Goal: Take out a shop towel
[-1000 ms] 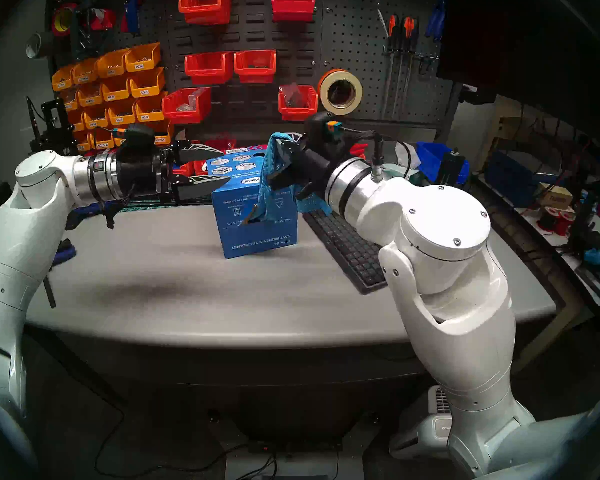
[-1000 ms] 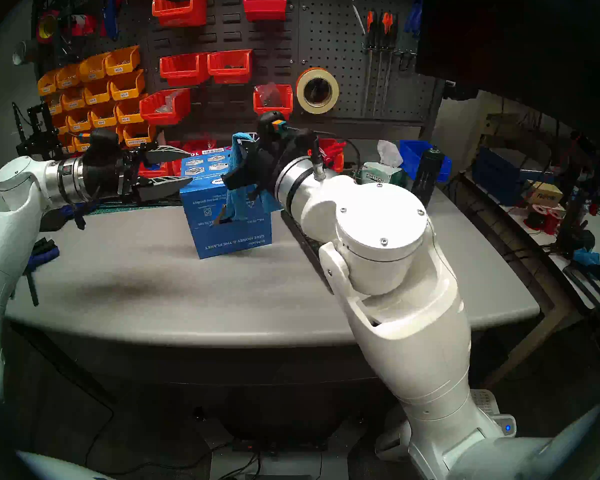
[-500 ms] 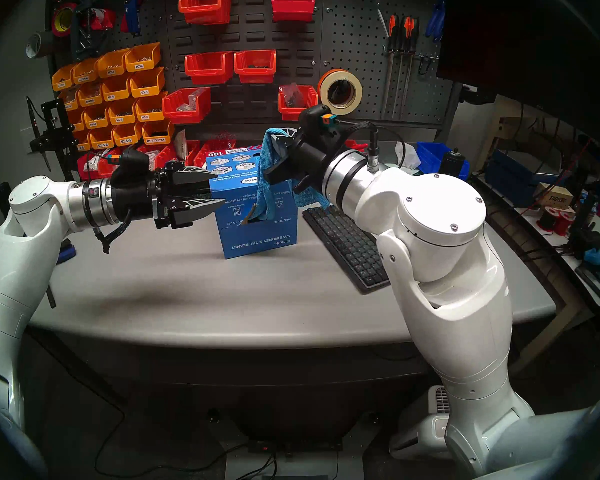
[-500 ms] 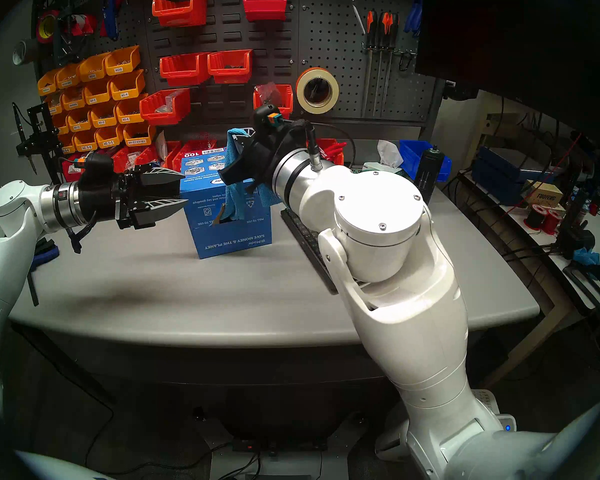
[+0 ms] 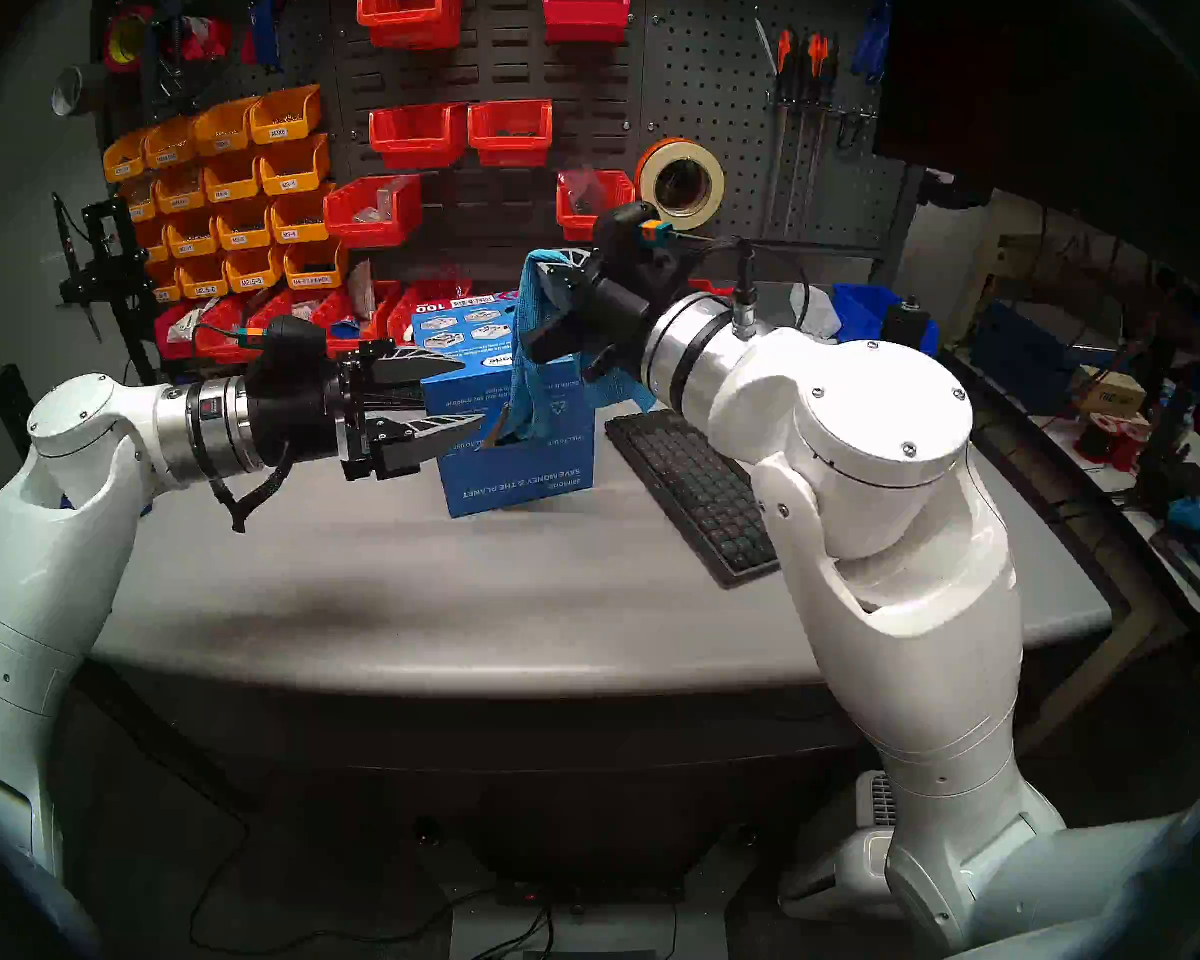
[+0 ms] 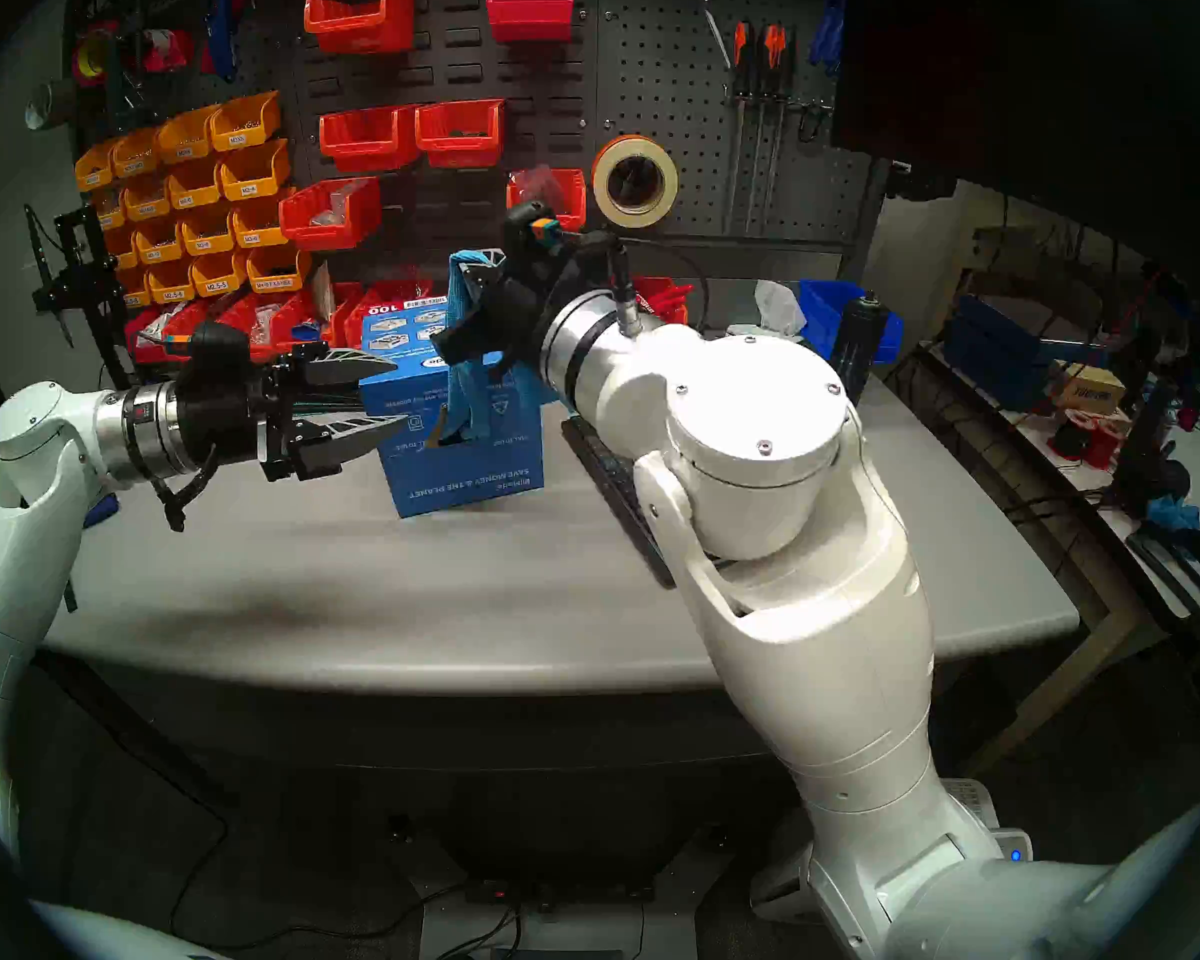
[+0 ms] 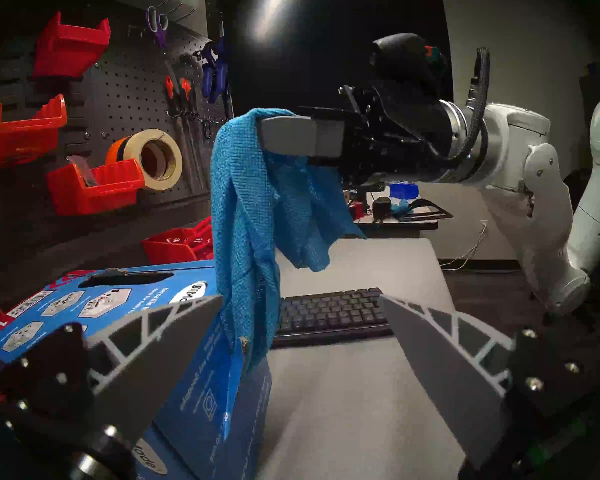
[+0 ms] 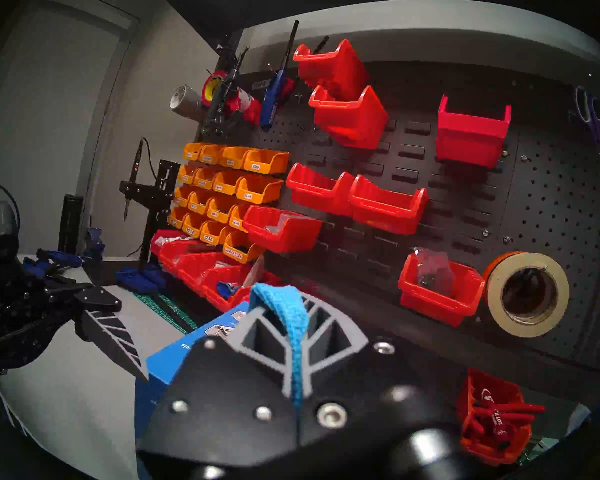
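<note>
One shop towel (image 5: 529,356), bright blue and floppy, hangs pinched in the clenched right gripper (image 5: 561,267) above one blue cardboard box (image 5: 514,467). Its lower end still trails into the slot in the box's near face. The left gripper (image 5: 469,394) points level at the box's left side, its two fingers (image 7: 160,344) spread apart and holding nothing, one just beside the hanging cloth. One black keyboard (image 5: 694,487) lies right of the box on the grey table (image 5: 375,591).
</note>
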Robot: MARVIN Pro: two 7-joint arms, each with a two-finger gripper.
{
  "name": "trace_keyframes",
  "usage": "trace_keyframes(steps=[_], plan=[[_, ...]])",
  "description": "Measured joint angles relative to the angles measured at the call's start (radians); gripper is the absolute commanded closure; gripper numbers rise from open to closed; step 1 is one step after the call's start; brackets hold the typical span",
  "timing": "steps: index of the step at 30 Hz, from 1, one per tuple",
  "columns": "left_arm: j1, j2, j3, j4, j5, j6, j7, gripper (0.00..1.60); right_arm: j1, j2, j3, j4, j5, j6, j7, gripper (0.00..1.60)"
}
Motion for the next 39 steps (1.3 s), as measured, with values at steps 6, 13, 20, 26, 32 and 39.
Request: trace_keyframes(steps=[6, 13, 20, 26, 32, 39], plan=[[0.006, -0.013, 0.004, -0.028, 0.0, 0.02, 0.021, 0.0, 0.0, -0.002, 0.0, 0.0, -0.001, 0.0, 0.0, 1.6], [0.001, -0.029, 0.039, -0.041, 0.018, 0.031, 0.06, 0.0, 0.001, -0.007, -0.001, -0.002, -0.002, -0.001, 0.0, 1.6], [-0.008, -0.046, 0.091, -0.042, 0.078, 0.017, 0.11, 0.0, 0.007, -0.014, -0.009, -0.006, -0.005, -0.001, 0.0, 1.6], [-0.017, -0.061, 0.105, -0.042, 0.115, 0.003, 0.145, 0.0, 0.013, -0.019, -0.021, -0.011, -0.009, 0.0, 0.0, 1.6], [-0.029, -0.08, 0.096, -0.049, 0.122, -0.002, 0.174, 0.0, 0.016, -0.021, -0.024, -0.021, -0.012, 0.001, -0.001, 1.6], [-0.042, -0.104, 0.08, -0.065, 0.114, 0.003, 0.212, 0.0, 0.017, -0.022, -0.021, -0.037, -0.016, 0.001, -0.002, 1.6]])
